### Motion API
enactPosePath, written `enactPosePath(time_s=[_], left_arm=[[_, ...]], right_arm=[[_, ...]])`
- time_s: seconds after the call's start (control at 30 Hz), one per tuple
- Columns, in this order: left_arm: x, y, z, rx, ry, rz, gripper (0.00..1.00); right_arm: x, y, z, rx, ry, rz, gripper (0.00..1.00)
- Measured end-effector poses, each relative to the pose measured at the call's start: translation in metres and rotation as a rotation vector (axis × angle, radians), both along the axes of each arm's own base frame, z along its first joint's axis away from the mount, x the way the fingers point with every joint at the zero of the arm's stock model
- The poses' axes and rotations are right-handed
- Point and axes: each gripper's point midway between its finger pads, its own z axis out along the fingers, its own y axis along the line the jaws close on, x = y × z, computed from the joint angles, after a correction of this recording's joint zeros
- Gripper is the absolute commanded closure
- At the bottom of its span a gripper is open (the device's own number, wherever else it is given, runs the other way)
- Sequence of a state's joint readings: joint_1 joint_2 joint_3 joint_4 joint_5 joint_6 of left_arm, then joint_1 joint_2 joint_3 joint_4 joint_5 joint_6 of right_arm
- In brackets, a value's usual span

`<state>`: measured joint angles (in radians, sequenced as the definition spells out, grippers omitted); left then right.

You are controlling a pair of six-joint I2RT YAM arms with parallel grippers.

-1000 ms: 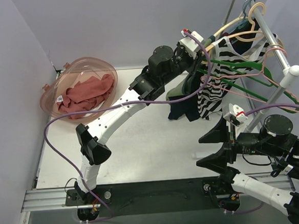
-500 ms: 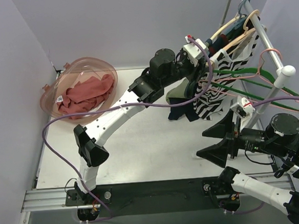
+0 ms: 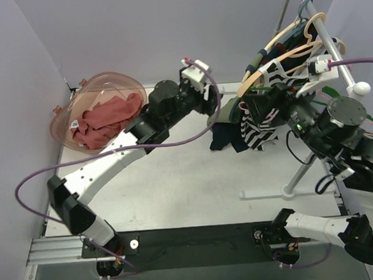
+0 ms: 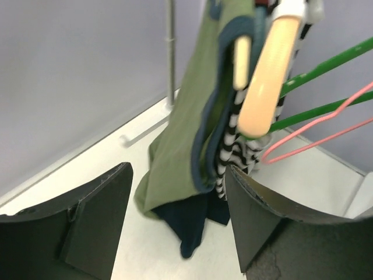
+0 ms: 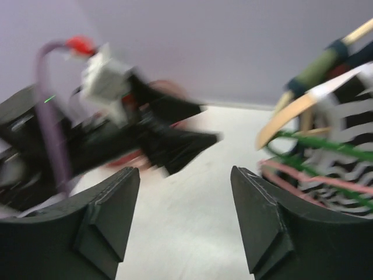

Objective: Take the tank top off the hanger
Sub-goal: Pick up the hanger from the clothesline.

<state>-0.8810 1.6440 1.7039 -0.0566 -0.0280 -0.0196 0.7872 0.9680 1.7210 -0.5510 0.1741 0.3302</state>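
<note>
Tank tops hang bunched on the rack. An olive-green one with blue trim (image 4: 186, 116) sits on a wooden hanger (image 4: 265, 76), with a black-and-white striped one (image 4: 233, 160) and a navy one (image 4: 195, 224) behind it. From above they show as green (image 3: 226, 115), striped (image 3: 259, 128) and navy (image 3: 223, 138). My left gripper (image 4: 178, 175) is open and empty, just left of the clothes (image 3: 214, 107). My right gripper (image 5: 185, 175) is open and empty, up against the striped top from the right (image 3: 265, 102). Its view is blurred.
A pink basket (image 3: 108, 78) with a red cloth (image 3: 105, 117) stands at the back left. The rack's pole (image 3: 303, 164) and foot (image 3: 267, 192) stand on the right. Green hangers (image 4: 326, 64) and a pink hanger (image 4: 326, 125) stick out behind the clothes.
My left gripper has opened and drawn back to the left, away from the hangers. My right arm has risen from low at the front up to the hanging clothes, its jaws somewhat narrower.
</note>
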Motion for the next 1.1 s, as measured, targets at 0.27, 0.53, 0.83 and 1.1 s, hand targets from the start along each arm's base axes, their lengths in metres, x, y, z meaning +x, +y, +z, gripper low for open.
enactPosePath(time_s=[0.27,0.53,0.83,1.1], left_arm=[[-0.029,0.106,-0.013,-0.034,0.011,0.175,0.03],[-0.082,0.175,-0.055,-0.012,0.021,0.220,0.02],[-0.106,0.200,-0.105,0.052,0.093,0.222,0.03],[-0.109,0.203,-0.116,0.074,0.101,0.221,0.03]], right_arm=[[0.099,-0.038,0.036,-0.259,-0.149,-0.573,0.38],[0.175,-0.062,0.040,-0.659,-0.190,-1.029,0.42],[0.192,-0.112,0.029,-0.786,-0.090,-1.238,0.45],[0.165,-0.154,0.049,-0.665,-0.090,-1.320,0.46]])
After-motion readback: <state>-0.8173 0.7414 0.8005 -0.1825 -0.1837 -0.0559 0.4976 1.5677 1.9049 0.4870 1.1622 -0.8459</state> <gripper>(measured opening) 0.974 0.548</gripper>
